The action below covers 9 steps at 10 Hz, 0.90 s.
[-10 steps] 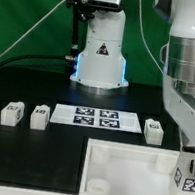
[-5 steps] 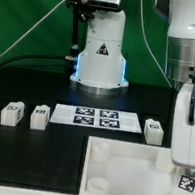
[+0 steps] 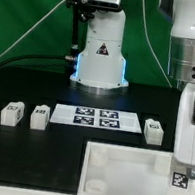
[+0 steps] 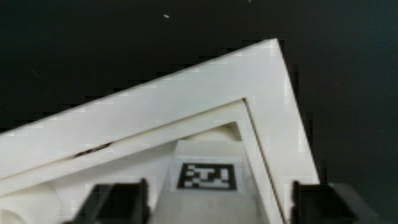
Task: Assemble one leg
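Note:
A small white leg with a black-and-white tag (image 3: 179,180) stands at the near right corner of the large white panel (image 3: 126,163) in the exterior view. My gripper (image 3: 184,164) hangs straight over it, its fingertips hard to make out there. In the wrist view the tagged leg (image 4: 210,175) lies between my two dark fingers, over the panel's corner (image 4: 169,110). My gripper (image 4: 222,203) has its fingers open, so it is not gripping the leg.
Two loose legs (image 3: 11,113) (image 3: 40,115) lie at the exterior view's left, and a third (image 3: 153,130) lies right of the marker board (image 3: 96,117). The robot's base (image 3: 100,55) stands behind the board. The table is black.
My arm has turned in place and still stands over the panel's right corner. The tagged leg shifted slightly left.

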Available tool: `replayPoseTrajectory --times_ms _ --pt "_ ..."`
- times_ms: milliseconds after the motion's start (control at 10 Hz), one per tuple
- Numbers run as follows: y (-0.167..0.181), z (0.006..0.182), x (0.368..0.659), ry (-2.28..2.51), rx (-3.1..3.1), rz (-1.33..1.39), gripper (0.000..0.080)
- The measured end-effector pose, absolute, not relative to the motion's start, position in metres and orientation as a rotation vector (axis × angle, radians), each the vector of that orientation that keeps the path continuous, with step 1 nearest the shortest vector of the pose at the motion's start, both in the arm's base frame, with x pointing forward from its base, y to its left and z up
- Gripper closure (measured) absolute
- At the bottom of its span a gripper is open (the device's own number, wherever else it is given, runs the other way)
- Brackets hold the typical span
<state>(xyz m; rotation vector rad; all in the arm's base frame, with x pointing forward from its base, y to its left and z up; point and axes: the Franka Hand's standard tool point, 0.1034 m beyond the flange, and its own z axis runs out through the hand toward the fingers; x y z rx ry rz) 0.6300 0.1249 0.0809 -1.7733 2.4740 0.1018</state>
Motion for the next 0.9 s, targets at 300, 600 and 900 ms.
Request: replayPoseTrajectory --times_ms 300,600,900 --pt "0.1262 0.0745 0.6229 2.209 -2.112 0.084 0.0167" --pt "0.1249 0.0744 0.6230 1.874 -2.412 0.059 0.0151" --pt "0.1236 0.0751 0.6224 1.340 -2.762 0.021 0.0151"
